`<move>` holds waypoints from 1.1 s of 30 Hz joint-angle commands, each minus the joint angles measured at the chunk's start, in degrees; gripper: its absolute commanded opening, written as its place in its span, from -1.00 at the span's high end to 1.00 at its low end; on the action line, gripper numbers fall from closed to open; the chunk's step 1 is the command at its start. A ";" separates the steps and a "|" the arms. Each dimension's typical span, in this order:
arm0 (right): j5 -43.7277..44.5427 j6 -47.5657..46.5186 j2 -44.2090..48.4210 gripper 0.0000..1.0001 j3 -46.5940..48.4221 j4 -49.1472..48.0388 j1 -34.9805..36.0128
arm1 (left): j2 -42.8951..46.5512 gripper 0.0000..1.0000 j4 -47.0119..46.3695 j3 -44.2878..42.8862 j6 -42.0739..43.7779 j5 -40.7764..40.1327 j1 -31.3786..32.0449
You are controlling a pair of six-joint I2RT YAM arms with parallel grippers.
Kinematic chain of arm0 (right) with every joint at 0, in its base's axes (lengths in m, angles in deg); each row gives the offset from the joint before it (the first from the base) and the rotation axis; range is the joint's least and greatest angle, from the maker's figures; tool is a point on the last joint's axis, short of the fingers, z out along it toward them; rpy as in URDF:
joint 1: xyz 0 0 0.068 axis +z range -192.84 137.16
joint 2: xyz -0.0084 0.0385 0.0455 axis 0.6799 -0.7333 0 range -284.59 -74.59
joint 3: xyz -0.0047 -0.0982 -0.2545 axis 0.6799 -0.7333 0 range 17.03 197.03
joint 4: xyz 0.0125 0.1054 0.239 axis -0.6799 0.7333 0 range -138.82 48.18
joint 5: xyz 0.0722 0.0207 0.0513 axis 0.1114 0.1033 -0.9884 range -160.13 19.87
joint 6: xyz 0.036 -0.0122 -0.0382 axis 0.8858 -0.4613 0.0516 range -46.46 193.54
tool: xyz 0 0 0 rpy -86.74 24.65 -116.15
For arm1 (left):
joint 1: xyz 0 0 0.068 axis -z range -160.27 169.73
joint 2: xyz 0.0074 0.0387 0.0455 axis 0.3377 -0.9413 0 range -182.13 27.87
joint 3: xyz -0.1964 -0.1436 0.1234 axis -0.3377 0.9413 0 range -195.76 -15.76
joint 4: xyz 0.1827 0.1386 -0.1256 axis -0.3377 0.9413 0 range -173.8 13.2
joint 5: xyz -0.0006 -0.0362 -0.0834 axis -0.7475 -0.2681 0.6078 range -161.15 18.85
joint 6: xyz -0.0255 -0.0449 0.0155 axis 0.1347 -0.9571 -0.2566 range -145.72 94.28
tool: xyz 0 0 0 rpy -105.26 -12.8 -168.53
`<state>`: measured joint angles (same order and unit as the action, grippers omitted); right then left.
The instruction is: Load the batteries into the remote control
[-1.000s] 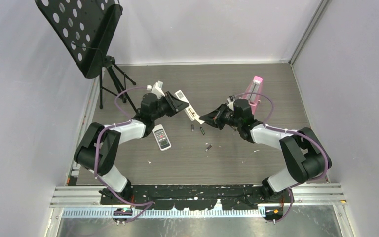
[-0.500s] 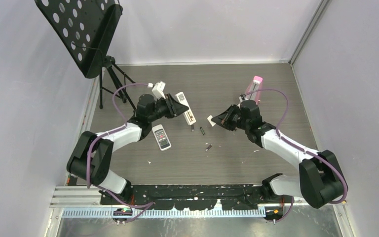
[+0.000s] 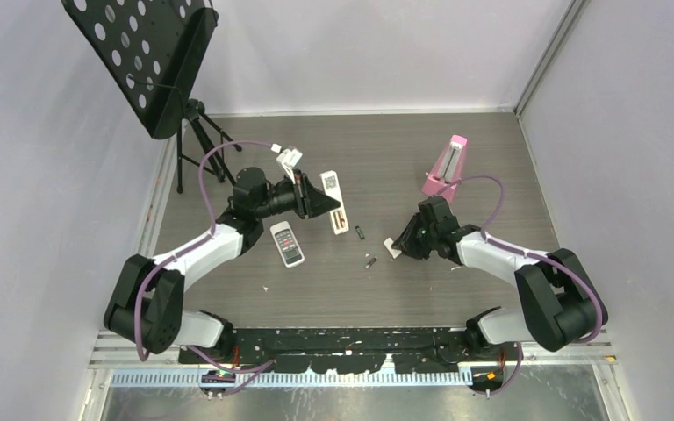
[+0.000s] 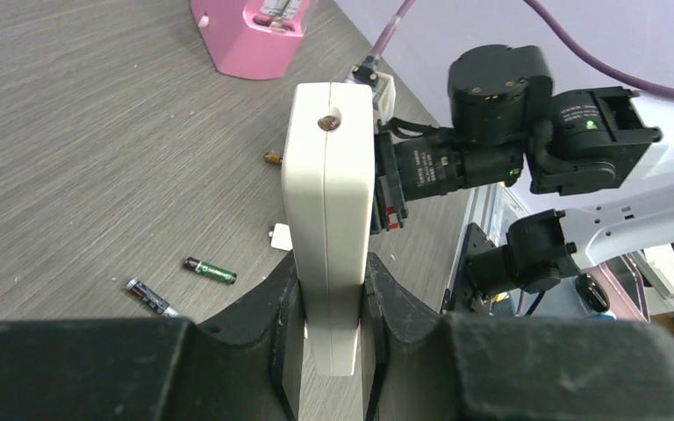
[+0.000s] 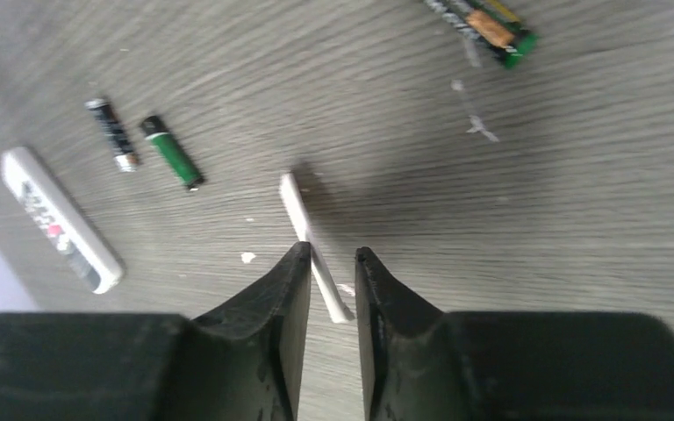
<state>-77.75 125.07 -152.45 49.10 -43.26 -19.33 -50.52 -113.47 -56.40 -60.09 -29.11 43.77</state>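
My left gripper [image 3: 316,200] is shut on a long slim white remote [image 3: 334,200] and holds it above the table, its dark open compartment at the near end. It shows edge-on between the fingers in the left wrist view [image 4: 329,202]. The short remote control [image 3: 287,244] with coloured buttons lies on the table, also in the right wrist view [image 5: 61,219]. My right gripper [image 3: 397,244] is low over the table, its fingers around a thin white cover [image 5: 314,232] that sits slanted between them. Batteries lie loose: a dark one [image 5: 112,134], a green one [image 5: 172,153], and two together [image 5: 483,24].
A pink metronome [image 3: 443,167] stands at the back right of the table. A black music stand [image 3: 145,61] on a tripod is at the back left. Grey walls close in the table on three sides.
My right gripper has pulled away from the held remote with the white cover and dropped towards the table nearer me. My left gripper has raised the long remote slightly.
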 commanded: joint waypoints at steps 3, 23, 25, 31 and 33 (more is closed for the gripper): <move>10.52 -6.55 1.46 0.18 5.42 9.76 -0.13 | 5.32 1.00 -3.29 -0.03 2.08 2.25 0.14; 20.58 -20.54 -17.96 -0.05 29.43 14.02 16.50 | 13.68 1.00 6.00 2.86 4.91 -25.39 0.14; 22.12 -21.84 -20.81 -0.02 31.82 15.49 17.79 | 15.21 1.00 9.86 3.61 4.88 -33.62 0.14; 23.26 -23.86 -26.58 0.02 36.43 17.33 20.22 | 17.67 1.00 12.04 5.73 4.60 -41.05 0.14; 23.53 -24.26 -27.89 0.06 37.37 17.39 20.70 | 17.47 1.00 12.22 5.75 4.54 -41.04 0.14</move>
<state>-57.31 102.76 -178.70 83.05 -26.80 0.28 -34.00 -102.00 -50.85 -56.61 -63.92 43.77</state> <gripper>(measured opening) 0.489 0.243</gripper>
